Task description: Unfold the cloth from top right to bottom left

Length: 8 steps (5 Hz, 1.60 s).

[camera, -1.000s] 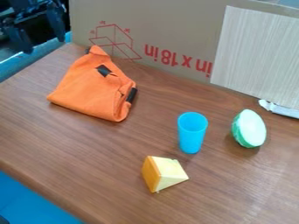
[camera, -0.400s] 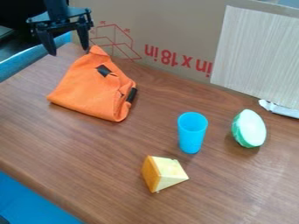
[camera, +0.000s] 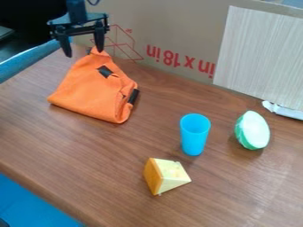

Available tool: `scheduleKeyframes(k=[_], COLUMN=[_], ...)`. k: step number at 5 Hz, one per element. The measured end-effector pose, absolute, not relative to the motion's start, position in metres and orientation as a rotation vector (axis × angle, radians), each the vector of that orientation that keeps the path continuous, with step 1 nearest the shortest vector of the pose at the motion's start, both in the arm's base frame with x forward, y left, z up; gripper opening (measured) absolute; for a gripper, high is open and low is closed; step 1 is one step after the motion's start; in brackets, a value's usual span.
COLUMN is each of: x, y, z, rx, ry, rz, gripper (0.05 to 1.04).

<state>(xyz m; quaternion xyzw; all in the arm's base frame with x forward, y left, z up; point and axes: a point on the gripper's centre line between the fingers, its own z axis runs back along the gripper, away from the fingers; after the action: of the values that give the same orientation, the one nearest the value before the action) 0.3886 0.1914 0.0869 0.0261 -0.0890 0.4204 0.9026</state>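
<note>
the orange cloth (camera: pixel 89 97) is on the brown table (camera: pixel 100 155), over on the left and toward the back. it is folded up like a lumpy triangle, with its thin tip pointing to the back. there is a black patch (camera: pixel 105 71) near the top and a black strip (camera: pixel 134 96) on its right edge. the black gripper (camera: pixel 83 53) hangs down by the tip of the cloth. its two fingers are spread wide, with nothing pinched in between.

to the right of the cloth, well apart from it, a blue cup (camera: pixel 194 135) stands up straight. in front of the cup, and a bit to the left, is a yellow wedge (camera: pixel 165 176) with an orange side. a round thing, green and white (camera: pixel 254 129), sits to the right of the cup, not touching it.

behind them all is a big brown cardboard wall (camera: pixel 172 26) with red marks on it. a pale board (camera: pixel 260 55) with thin lines is at the back right.
</note>
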Motion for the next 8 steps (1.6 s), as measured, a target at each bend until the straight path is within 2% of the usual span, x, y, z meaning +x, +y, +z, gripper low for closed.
scheduleKeyframes(k=[1, 3, 5, 6, 7, 8], x=[0.397, 0.402, 0.404, 0.406, 0.407, 0.412], y=[0.193, 0.187, 0.186, 0.188, 0.188, 0.188], z=[0.078, 0.075, 0.052, 0.053, 0.040, 0.038], rx=[0.066, 0.069, 0.064, 0.065, 0.077, 0.086], ry=[-0.168, -0.191, -0.171, -0.178, -0.166, -0.174], rz=[0.908, 0.926, 0.944, 0.952, 0.954, 0.958], gripper=[1.001, 1.001, 1.001, 1.001, 1.001, 1.001])
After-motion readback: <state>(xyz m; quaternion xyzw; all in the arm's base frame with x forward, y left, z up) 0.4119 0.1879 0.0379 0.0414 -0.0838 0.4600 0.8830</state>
